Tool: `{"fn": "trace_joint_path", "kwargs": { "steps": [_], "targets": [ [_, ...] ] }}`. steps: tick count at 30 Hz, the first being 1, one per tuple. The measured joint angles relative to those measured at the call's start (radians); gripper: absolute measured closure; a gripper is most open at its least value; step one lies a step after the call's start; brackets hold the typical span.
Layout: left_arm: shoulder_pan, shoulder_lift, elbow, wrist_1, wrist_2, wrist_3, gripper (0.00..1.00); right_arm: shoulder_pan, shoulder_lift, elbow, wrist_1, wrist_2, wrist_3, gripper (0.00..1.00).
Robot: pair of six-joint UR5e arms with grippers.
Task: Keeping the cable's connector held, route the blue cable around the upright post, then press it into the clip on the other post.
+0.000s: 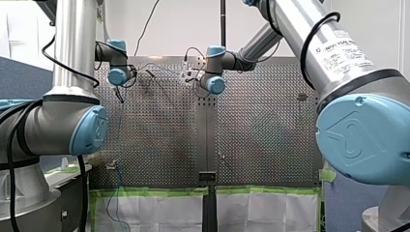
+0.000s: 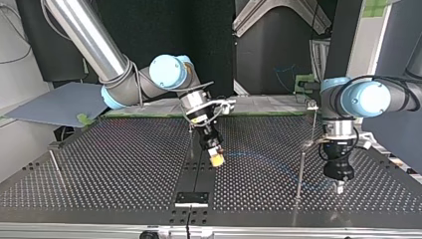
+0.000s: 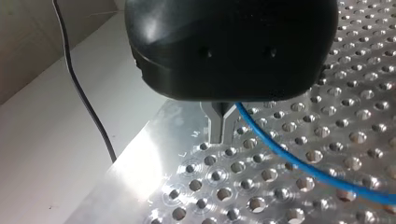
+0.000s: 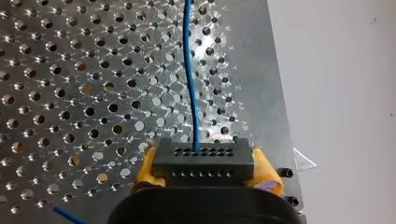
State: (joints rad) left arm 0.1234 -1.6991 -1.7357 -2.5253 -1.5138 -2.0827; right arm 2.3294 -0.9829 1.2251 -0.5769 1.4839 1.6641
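In the right wrist view my right gripper [image 4: 204, 169] has its yellow pads shut on a black connector [image 4: 203, 156]. The blue cable [image 4: 190, 79] runs from the connector out over the perforated table. At the top view's middle that gripper [image 2: 215, 157] hangs low over the table. From it the cable [image 2: 268, 162] curves faintly toward my left gripper [image 2: 340, 186] at the right. My left gripper's metal fingers [image 3: 220, 140] are shut just above the plate, and the cable [image 3: 299, 161] leaves from beside them. A thin upright post [image 2: 300, 172] stands just left of that gripper.
Another post with a small head [image 2: 312, 105] stands behind the first one. A third thin post [image 2: 55, 167] is at the top view's left. A black bracket [image 2: 191, 198] sits at the near edge. In the left wrist view a black wire [image 3: 84, 98] runs beside the table edge.
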Motion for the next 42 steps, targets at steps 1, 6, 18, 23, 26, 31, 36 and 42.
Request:
{"fn": "trace_joint_path", "kwargs": {
  "steps": [1,6,18,23,26,31,36,42],
  "targets": [
    [-0.002,0.0,0.0,0.0,0.0,-0.004,1.0,0.0,0.001,0.0,0.001,0.0,-0.001,1.0],
    [-0.013,-0.006,0.0,-0.002,0.005,-0.026,1.0,-0.002,0.022,0.001,0.012,0.005,-0.011,1.0],
    [-0.044,-0.063,0.0,-0.029,-0.014,-0.033,1.0,-0.008,0.1,0.001,0.018,0.012,-0.022,1.0],
    [-0.055,-0.081,0.0,-0.039,-0.016,-0.032,1.0,-0.011,0.125,0.002,0.018,0.011,-0.022,1.0],
    [-0.064,-0.094,0.0,-0.042,-0.013,-0.031,1.0,-0.012,0.134,0.003,0.018,0.011,-0.023,1.0],
    [-0.076,-0.101,0.0,-0.044,-0.005,-0.031,0.86,-0.016,0.151,0.003,0.018,0.01,-0.022,1.0],
    [-0.084,-0.102,0.0,-0.051,0.006,-0.036,0.42,-0.02,0.177,0.003,0.022,0.01,-0.022,1.0],
    [-0.087,-0.102,0.0,-0.068,0.013,-0.054,0.33,-0.026,0.206,0.012,0.024,0.012,-0.022,1.0]
  ]
}}
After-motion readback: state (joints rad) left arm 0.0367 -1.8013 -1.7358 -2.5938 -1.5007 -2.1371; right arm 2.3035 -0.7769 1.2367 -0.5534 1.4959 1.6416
